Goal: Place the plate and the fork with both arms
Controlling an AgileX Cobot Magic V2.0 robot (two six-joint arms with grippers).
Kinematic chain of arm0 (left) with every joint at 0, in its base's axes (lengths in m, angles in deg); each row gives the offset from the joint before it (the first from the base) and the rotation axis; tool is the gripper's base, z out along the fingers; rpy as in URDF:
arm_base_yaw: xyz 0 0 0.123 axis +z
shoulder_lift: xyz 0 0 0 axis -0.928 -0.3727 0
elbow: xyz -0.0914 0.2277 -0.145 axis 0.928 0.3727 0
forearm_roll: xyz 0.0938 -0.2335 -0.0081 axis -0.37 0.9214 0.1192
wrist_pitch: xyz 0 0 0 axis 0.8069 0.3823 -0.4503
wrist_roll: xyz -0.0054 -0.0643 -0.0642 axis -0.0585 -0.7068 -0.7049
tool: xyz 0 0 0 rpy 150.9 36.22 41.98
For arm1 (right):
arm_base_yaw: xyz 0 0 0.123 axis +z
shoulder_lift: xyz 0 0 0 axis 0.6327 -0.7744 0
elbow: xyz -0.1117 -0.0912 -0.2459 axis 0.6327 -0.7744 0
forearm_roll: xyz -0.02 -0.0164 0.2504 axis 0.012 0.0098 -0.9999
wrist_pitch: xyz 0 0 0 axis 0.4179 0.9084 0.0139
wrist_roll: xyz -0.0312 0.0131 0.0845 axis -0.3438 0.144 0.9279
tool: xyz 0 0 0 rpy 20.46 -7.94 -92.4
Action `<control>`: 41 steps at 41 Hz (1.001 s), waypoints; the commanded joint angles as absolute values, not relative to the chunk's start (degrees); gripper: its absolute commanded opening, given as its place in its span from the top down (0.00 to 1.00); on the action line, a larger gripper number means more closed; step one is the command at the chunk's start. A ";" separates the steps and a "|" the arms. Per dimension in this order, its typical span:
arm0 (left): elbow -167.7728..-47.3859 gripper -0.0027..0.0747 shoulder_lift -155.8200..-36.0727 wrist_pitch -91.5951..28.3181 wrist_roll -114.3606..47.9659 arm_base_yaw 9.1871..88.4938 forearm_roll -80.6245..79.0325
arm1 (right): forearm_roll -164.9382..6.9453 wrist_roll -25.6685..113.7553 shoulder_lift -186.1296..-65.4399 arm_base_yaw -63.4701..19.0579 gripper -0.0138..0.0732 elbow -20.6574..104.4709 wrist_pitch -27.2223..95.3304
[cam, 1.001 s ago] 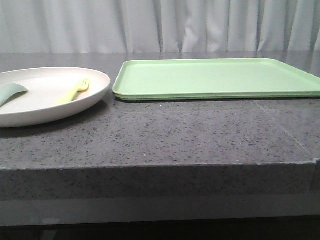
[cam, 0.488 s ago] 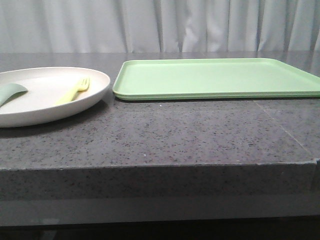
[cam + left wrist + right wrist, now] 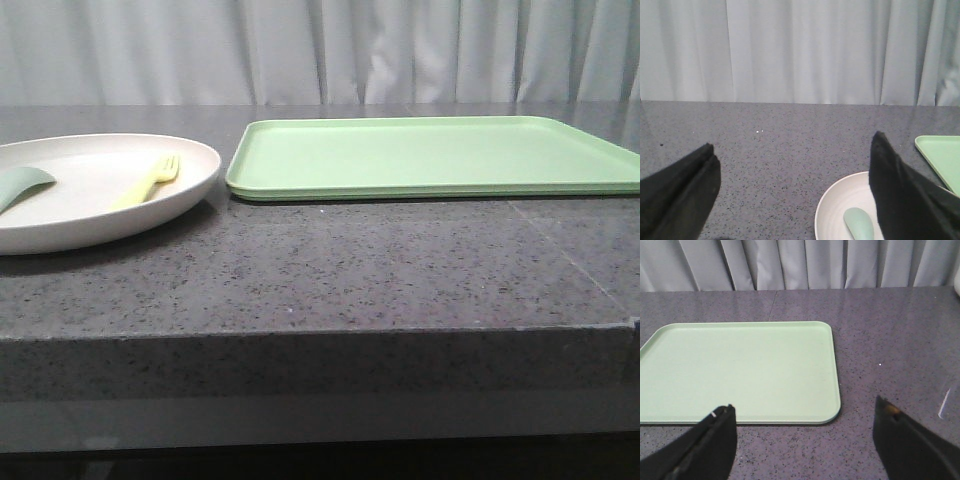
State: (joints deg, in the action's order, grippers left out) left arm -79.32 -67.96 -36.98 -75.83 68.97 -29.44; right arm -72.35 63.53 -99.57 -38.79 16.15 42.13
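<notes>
Both hands spread, empty: left hand (image 3: 790, 200) above the plate (image 3: 190, 165), right hand (image 3: 802, 445) facing the tray (image 3: 740, 370). Fork (image 3: 150, 180) lies in plate beside spoon (image 3: 22, 184), on worktop (image 3: 350, 270). No pickup under way.

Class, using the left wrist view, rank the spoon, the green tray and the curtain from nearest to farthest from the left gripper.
1. Spoon, lying in the plate between the left gripper's open fingers.
2. Green tray, beyond the plate, off to one side.
3. Curtain, behind the table's far edge.

One plate (image 3: 95, 190), one fork (image 3: 146, 183), one spoon (image 3: 20, 184), one tray (image 3: 430, 155).
</notes>
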 commanded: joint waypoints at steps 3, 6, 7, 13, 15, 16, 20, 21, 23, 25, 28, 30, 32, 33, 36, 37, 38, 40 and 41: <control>-87.12 0.22 -75.92 -33.36 -76.01 69.18 -28.58 | -72.38 63.26 -100.03 -39.02 0.16 18.33 38.06; -92.56 0.23 -82.44 -25.60 -76.01 69.18 -28.43 | -72.38 63.26 -100.03 -39.02 0.16 18.33 38.06; -94.13 0.23 -84.32 -23.37 -76.01 69.18 -28.17 | -72.38 63.26 -100.03 -39.02 0.16 18.33 38.06; -105.20 0.23 -97.52 -8.54 -76.01 69.18 -26.97 | -72.38 63.26 -100.03 -39.02 0.16 18.33 38.06; -107.78 0.23 -100.75 -5.74 -76.01 69.18 -26.39 | -72.38 63.26 -100.03 -39.02 0.16 18.33 38.09; -109.35 0.23 -102.80 -4.18 -76.01 69.18 -26.01 | -72.38 63.26 -100.03 -39.02 0.16 18.33 38.20; -113.26 0.23 -108.26 -0.89 -76.01 69.18 -24.11 | -72.38 63.26 -100.03 -39.02 0.16 18.33 38.78; -114.15 0.23 -109.99 -0.17 -76.01 69.18 -23.86 | -72.38 63.26 -100.03 -39.02 0.16 18.33 38.99; -115.40 0.23 -112.11 0.39 -76.01 68.94 -23.70 | -72.38 63.26 -100.03 -39.02 0.16 18.33 39.35; -116.00 0.23 -113.85 0.40 -76.01 68.70 -23.70 | -72.38 63.26 -100.03 -39.02 0.16 18.33 39.65; -116.20 0.23 -115.95 -0.14 -76.01 68.03 -23.70 | -72.38 63.26 -100.03 -39.02 0.16 18.33 39.84; -116.20 0.23 -117.25 -0.26 -76.01 67.35 -23.70 | -72.38 63.26 -100.03 -39.02 0.16 18.33 39.84; -116.20 0.23 -118.45 -0.26 -76.01 66.92 -23.70 | -72.38 63.26 -100.03 -39.02 0.16 18.33 39.79; -116.20 0.23 -118.91 -0.26 -76.01 66.67 -23.81 | -72.38 63.26 -100.03 -39.02 0.16 18.33 39.79; -116.20 0.23 -120.35 -0.26 -76.01 66.55 -23.81 | -72.38 63.26 -100.03 -39.02 0.16 18.33 39.74; -116.20 0.23 -120.75 -0.26 -76.01 66.55 -23.81 | -72.38 63.26 -100.03 -39.02 0.16 18.33 39.74; -116.20 0.23 -121.11 -0.26 -76.01 66.55 -23.81 | -72.38 63.26 -100.03 -39.02 0.16 18.33 39.74; -116.20 0.23 -121.58 -0.26 -76.01 66.55 -23.93 | -72.38 63.26 -100.03 -39.02 0.16 18.33 39.74; -116.20 0.23 -121.72 -0.26 -76.01 66.55 -23.93 | -72.38 63.26 -100.03 -39.02 0.16 18.33 39.74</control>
